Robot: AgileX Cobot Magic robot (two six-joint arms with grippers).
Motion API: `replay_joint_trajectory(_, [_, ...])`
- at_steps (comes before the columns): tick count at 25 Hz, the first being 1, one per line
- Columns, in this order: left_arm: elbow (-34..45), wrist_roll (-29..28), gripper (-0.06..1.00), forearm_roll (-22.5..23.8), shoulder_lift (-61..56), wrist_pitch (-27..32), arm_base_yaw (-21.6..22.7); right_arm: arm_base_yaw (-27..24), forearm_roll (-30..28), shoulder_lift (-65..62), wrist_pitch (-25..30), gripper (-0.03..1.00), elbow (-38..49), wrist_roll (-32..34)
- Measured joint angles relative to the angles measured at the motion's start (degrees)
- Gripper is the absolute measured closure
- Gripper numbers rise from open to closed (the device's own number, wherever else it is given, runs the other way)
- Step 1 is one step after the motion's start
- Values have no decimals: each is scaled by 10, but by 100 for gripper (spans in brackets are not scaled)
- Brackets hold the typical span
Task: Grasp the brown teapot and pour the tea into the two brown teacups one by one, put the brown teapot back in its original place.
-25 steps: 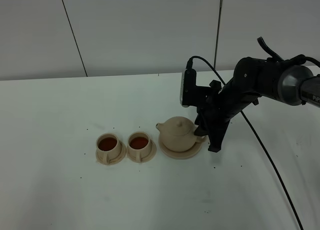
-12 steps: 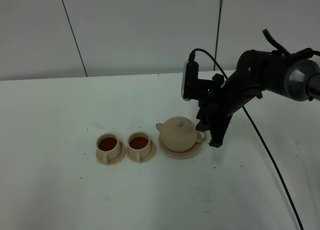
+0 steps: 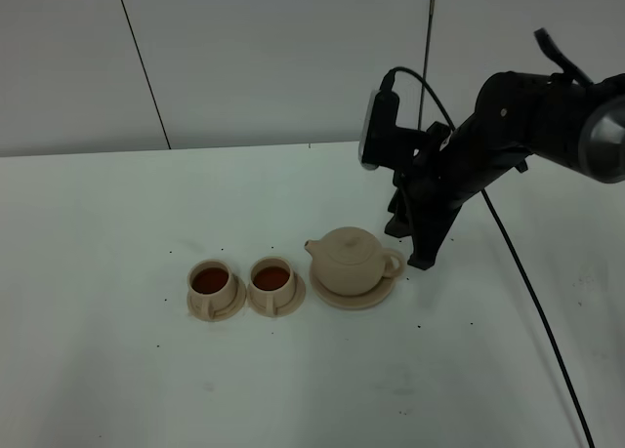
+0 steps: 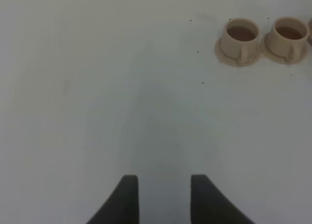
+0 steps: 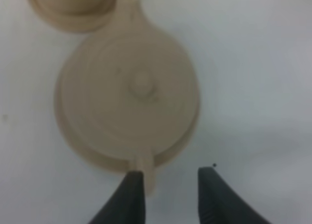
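The brown teapot (image 3: 352, 261) stands upright on its wide saucer (image 3: 333, 298), the original place, with the spout toward the cups. To its left the two brown teacups (image 3: 211, 280) (image 3: 271, 277) sit on small saucers, both holding dark tea. My right gripper (image 3: 408, 245) hangs open just right of and above the teapot's handle, holding nothing. From the right wrist, the teapot (image 5: 131, 92) lies below, its handle (image 5: 146, 168) beside one finger of the gripper (image 5: 168, 173). My left gripper (image 4: 163, 180) is open over bare table, the cups (image 4: 241, 34) (image 4: 287, 34) far ahead.
The white table (image 3: 117, 370) stretches wide around the tea set. A black cable (image 3: 532, 292) trails from the right arm across the table's right side. A pale wall (image 3: 244, 58) stands behind the table's back edge.
My right gripper has lifted up and back to the right, off the teapot's handle. The teapot stays on its saucer and the cups have not moved.
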Motion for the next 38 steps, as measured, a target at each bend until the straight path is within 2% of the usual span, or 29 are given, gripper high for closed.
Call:
replay_joint_trajectory(5, [0, 0, 62, 0, 0, 0, 0, 0, 4, -21, -3, 63, 0, 20])
replay_joint_trajectory(11, [0, 0, 62, 0, 0, 0, 0, 0, 4, -25, -2, 54, 0, 94])
replay_joint_trajectory(15, [0, 0, 62, 0, 0, 0, 0, 0, 4, -40, -2, 53, 1, 147])
replay_joint_trajectory(29, [0, 0, 62, 0, 0, 0, 0, -11, 5, -149, -9, 51, 1, 239])
replay_joint_trajectory(33, [0, 0, 62, 0, 0, 0, 0, -12, 16, -172, -49, 51, 13, 242])
replay_joint_trajectory(38, [0, 0, 62, 0, 0, 0, 0, -12, 67, -221, -167, 51, 96, 226])
